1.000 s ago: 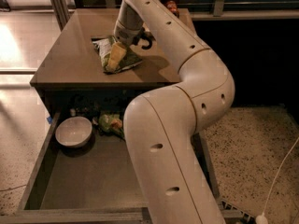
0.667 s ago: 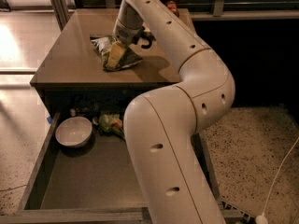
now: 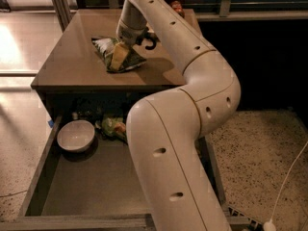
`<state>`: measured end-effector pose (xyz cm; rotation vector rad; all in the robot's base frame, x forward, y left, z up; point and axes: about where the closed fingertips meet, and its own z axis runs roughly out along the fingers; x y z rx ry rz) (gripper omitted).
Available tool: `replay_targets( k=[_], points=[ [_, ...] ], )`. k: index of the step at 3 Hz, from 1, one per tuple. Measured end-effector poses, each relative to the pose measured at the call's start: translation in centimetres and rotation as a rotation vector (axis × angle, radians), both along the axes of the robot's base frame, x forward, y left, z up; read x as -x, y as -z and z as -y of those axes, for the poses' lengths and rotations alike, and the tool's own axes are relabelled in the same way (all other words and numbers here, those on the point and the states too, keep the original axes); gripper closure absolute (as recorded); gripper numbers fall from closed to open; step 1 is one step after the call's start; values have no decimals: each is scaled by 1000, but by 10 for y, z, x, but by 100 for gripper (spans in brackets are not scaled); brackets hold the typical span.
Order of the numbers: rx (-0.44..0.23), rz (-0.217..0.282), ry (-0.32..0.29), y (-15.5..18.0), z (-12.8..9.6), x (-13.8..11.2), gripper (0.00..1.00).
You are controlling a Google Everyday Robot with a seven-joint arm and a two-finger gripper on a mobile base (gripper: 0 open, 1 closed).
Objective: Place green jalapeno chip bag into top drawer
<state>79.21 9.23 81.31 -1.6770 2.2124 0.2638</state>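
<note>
The green jalapeno chip bag [image 3: 107,48] lies crumpled on the brown table top [image 3: 72,69], near its middle. My gripper [image 3: 123,52] reaches down from the arm and is right on the bag's right half, touching it. The top drawer [image 3: 91,191] is pulled open below the table's front edge, its flat grey-green bottom facing up. My white arm [image 3: 192,129] crosses the drawer's right side and hides that part.
A white bowl [image 3: 76,135] sits at the drawer's back left. A brighter light-green bag [image 3: 113,127] lies beside it at the back. A small red object [image 3: 177,6] stands at the table's far edge. A white cable [image 3: 288,177] runs across the speckled floor at right.
</note>
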Motion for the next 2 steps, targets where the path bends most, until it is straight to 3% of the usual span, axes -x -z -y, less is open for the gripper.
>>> replay_targets(
  k=[1, 2],
  points=[
    [0, 0, 0, -8, 0, 0, 100],
    [-7, 32, 12, -20, 8, -4, 100]
  ],
)
